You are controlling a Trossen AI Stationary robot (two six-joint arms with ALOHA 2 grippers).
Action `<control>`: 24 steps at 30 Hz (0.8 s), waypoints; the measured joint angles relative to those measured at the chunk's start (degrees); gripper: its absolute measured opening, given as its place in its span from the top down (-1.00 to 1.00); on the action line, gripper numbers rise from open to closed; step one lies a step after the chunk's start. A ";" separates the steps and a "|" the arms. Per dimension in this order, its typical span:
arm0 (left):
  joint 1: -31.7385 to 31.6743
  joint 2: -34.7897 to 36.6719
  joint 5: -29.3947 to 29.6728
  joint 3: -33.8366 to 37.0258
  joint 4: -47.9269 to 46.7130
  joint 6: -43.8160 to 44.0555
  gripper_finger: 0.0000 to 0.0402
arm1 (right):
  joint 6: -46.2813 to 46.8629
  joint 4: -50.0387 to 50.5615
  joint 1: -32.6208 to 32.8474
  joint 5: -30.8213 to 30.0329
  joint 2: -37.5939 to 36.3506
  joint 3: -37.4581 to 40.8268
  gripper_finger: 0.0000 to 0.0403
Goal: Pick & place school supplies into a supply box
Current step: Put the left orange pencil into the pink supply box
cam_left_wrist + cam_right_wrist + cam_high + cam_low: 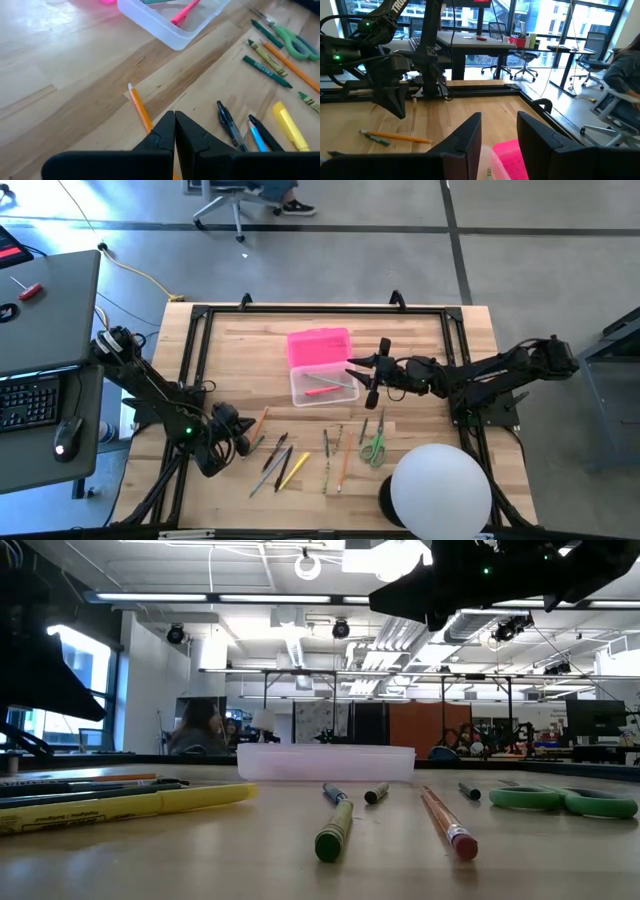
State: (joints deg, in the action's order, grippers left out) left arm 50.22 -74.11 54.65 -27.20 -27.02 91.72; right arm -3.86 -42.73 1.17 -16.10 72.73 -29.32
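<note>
My left gripper (243, 442) (175, 117) is shut and points down over an orange pencil (139, 107) (261, 421) lying flat on the table's left half. More pens, crayons and a yellow highlighter (288, 125) lie beside it. The green-handled scissors (373, 444) (565, 802) lie farther right. The clear supply box (323, 386) (325, 762) stands open with a pink-red pen (183, 13) inside, its pink lid (320, 345) (512, 155) at its far side. My right gripper (360, 378) (500, 131) is open and empty, above the box's right end. My left gripper's shut fingers come from above over the middle of the orange pencil (145, 121), which runs under them and lies flat on the table. I cannot tell whether they touch it.
A large white dome (441, 490) stands at the near right corner, close to the scissors. A black frame (320, 310) runs around the wooden table. A green crayon (335, 830) and a pencil with a red eraser (447, 822) lie near the front edge.
</note>
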 joint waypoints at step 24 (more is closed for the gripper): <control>-11.98 -15.58 -7.60 -0.21 12.78 -9.63 0.14 | -0.04 1.40 0.00 0.00 0.00 0.00 0.49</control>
State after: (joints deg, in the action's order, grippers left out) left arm 38.24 -89.69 47.05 -27.41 -14.24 82.09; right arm -3.90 -41.33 1.17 -16.10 72.73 -29.32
